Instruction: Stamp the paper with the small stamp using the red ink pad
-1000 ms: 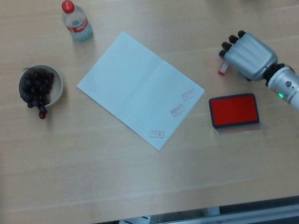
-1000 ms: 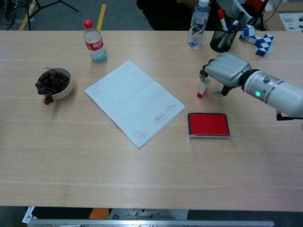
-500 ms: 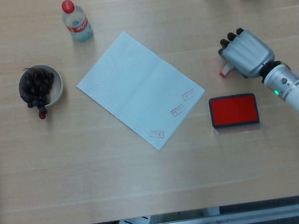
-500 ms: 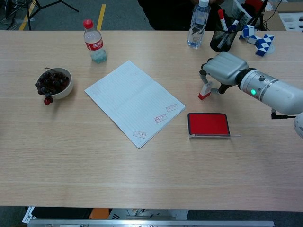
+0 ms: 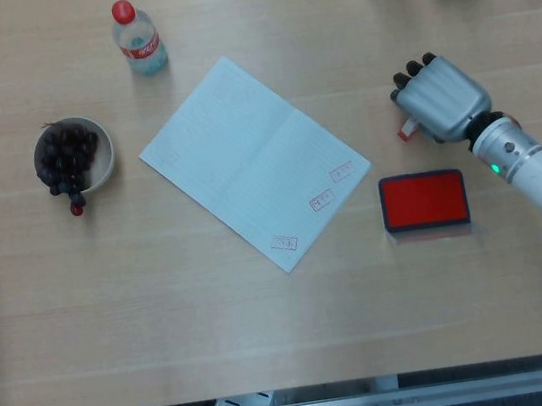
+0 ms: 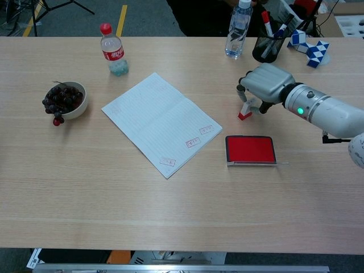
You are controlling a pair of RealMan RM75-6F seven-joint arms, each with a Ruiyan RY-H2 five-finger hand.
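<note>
The small stamp (image 6: 245, 110), white with a red base, stands tilted on the table under my right hand (image 6: 266, 82). The hand's fingers curl down around its top and hold it. In the head view only the stamp's red end (image 5: 405, 131) shows at the hand's (image 5: 441, 98) left edge. The open red ink pad (image 6: 250, 149) lies just in front of the hand, also seen as the ink pad (image 5: 424, 199) from above. The lined paper (image 6: 156, 116) lies at an angle mid-table, with three red stamp marks near its right edge. My left hand is out of sight.
A bowl (image 6: 83, 104) of dark grapes sits at the left. A red-capped bottle (image 6: 112, 50) stands behind the paper. At the back right are a clear bottle (image 6: 238, 28), a black pen cup (image 6: 267, 48) and a blue-white puzzle (image 6: 310, 48).
My right hand has shifted slightly left and closed further over the stamp. The stamp is still tilted. Paper and ink pad have not moved.
</note>
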